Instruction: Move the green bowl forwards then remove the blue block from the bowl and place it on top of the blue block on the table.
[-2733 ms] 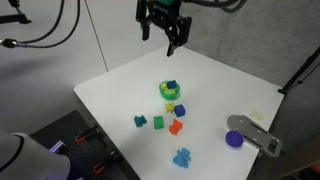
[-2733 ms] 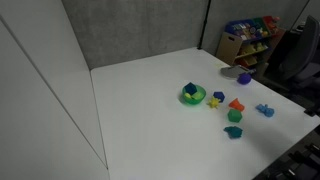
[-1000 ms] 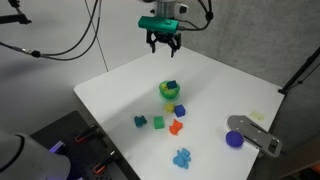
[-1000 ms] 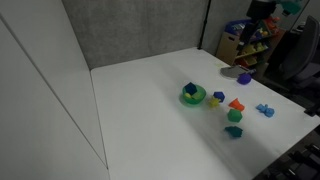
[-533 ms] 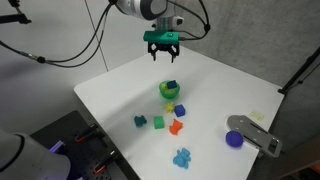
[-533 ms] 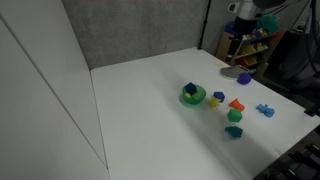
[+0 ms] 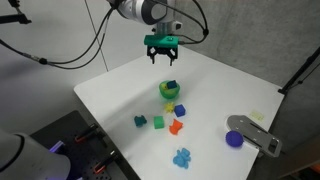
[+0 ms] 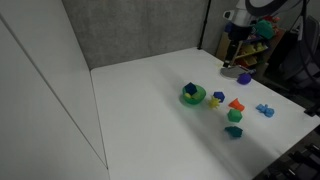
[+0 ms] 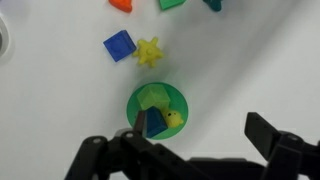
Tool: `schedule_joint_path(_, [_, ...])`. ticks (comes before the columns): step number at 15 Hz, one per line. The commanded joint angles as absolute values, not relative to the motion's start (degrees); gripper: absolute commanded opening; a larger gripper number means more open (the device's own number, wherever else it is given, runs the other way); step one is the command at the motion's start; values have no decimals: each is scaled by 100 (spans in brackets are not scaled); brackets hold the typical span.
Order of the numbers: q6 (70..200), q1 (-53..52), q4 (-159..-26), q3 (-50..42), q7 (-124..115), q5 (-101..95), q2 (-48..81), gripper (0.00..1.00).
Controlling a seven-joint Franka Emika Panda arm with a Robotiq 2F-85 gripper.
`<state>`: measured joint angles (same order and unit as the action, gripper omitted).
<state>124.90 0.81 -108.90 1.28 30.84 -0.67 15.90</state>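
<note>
The green bowl stands mid-table and shows in both exterior views. In the wrist view the bowl holds a blue block, a green block and a small yellow piece. A second blue block lies flat on the table next to a yellow star; it also shows in both exterior views. My gripper hangs open and empty in the air, above and behind the bowl. Its dark fingers frame the bottom of the wrist view.
Orange, green and teal pieces lie beyond the star, with a blue toy near the table's edge. A purple ball and a grey object sit to one side. Shelves with coloured items stand off the table.
The gripper has come down from high above the table and drawn nearer to the bowl. The bowl and blocks have not moved.
</note>
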Motion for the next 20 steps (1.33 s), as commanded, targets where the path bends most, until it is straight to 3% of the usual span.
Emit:
schedule_joint_path(1, [12566,125,-10549,340,3588,-206,2280,100])
schedule_joint_path(20, [13756,-69,-8872,724,3997,-1091,5261,100])
